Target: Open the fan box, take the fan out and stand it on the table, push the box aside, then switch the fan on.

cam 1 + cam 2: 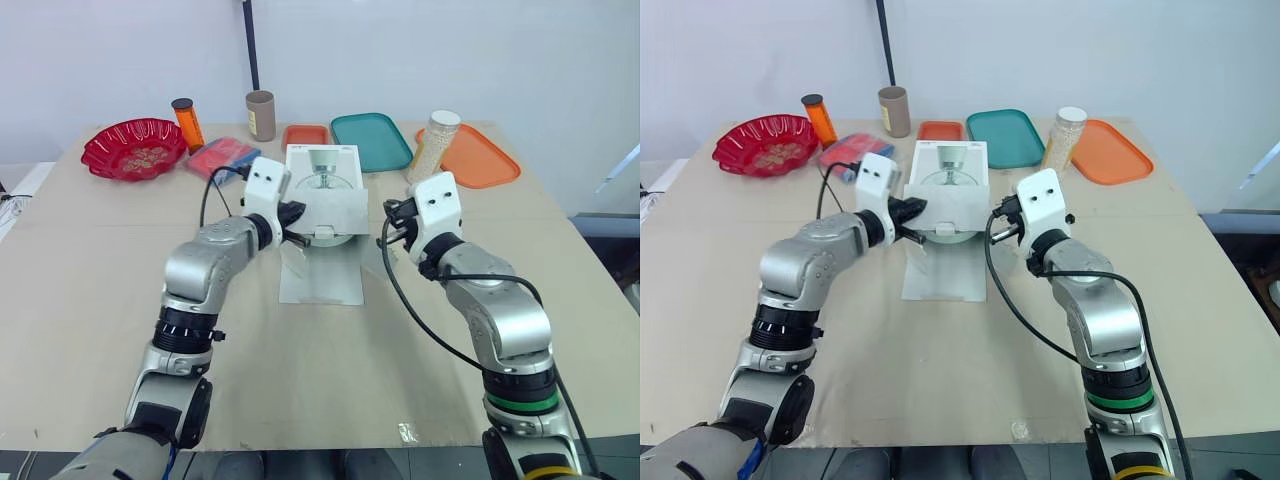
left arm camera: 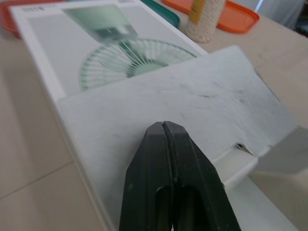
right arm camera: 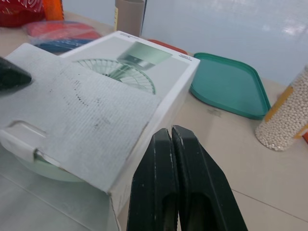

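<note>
The box [image 1: 322, 165] lies mid-table, lengthwise away from the robot, its open near end showing the fan [image 1: 328, 238], between the left pincer [image 1: 296, 214] at the flap [image 1: 338, 208] and the right pincer [image 1: 389, 224], both pressed together.

Table [image 1: 90, 290], pale top, on which all listed items are set. Along the far side, from the robot's left to its right:
- red scalloped bowl [image 1: 133, 148], contents not identifiable
- orange bottle [image 1: 187, 123] with dark cap, stood upright just beside the bowl
- red and blue packet [image 1: 222, 156], laid flat near the bottle
- cardboard tube [image 1: 260, 115], upright
- small orange tray [image 1: 305, 135]
- teal tray [image 1: 370, 140], placed beside it
- jar of pale beads [image 1: 433, 145], stood between the teal tray and the large orange tray [image 1: 485, 160]

Black pole [image 1: 250, 45] is seen behind the tube
</note>
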You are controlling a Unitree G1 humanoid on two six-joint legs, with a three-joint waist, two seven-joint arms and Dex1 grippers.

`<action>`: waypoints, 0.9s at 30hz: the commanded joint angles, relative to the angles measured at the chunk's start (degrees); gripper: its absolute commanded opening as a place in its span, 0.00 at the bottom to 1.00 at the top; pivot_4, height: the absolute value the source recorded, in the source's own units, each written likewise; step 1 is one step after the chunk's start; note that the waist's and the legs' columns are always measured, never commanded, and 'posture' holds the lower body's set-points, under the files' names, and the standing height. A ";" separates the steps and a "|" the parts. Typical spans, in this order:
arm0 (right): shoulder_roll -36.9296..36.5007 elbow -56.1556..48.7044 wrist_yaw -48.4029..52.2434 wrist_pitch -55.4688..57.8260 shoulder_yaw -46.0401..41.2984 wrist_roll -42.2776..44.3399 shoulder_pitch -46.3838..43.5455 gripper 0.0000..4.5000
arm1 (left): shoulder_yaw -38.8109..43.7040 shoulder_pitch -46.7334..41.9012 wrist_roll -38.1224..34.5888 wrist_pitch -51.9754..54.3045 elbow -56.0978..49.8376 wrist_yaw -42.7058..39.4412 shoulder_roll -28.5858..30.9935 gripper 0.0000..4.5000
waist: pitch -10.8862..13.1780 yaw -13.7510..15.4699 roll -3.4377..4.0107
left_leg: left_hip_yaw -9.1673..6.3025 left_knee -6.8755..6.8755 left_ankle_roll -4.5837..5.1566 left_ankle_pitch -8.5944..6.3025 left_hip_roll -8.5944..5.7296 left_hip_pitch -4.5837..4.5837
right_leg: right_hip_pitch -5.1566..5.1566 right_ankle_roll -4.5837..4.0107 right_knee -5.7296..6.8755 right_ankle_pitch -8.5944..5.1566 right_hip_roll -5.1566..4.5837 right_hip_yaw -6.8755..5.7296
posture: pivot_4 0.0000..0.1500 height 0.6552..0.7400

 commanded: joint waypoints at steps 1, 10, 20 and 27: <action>1.70 -0.46 0.14 -0.23 -1.84 1.77 -1.79 0.01 | 3.29 -2.16 -2.04 1.91 -5.80 0.39 2.38 0.00 | 0.00 0.00 0.00 | 0.00 0.00 0.00 0.00 0.00 0.00 | 0.00 0.00 0.00 0.00 0.00 0.00 | 1.00 1.00; 4.96 9.37 2.15 -4.71 -0.04 2.44 -5.00 0.01 | 5.09 -0.10 -6.26 10.79 -14.90 -1.83 10.37 0.00 | 0.01 -0.06 0.00 | 0.00 0.00 -0.01 0.01 0.00 0.01 | 0.00 -0.01 -0.01 0.01 0.00 0.00 | 1.00 1.00; 7.21 20.14 4.09 -6.62 0.98 2.13 -7.56 0.01 | 6.71 3.54 -13.47 22.40 -22.20 -3.28 13.30 0.00 | 0.01 -0.07 0.01 | 0.00 0.00 -0.03 0.02 0.02 0.02 | -0.01 -0.01 0.01 0.01 0.01 0.00 | 1.00 1.00; 7.45 21.12 4.15 -6.71 0.57 2.25 -7.48 0.01 | 6.19 4.47 -15.82 25.92 -23.08 -2.55 12.31 0.00 | 0.01 -0.06 0.01 | 0.00 0.00 -0.03 0.02 0.02 0.04 | 0.00 -0.02 0.02 0.01 0.01 0.00 | 1.00 1.00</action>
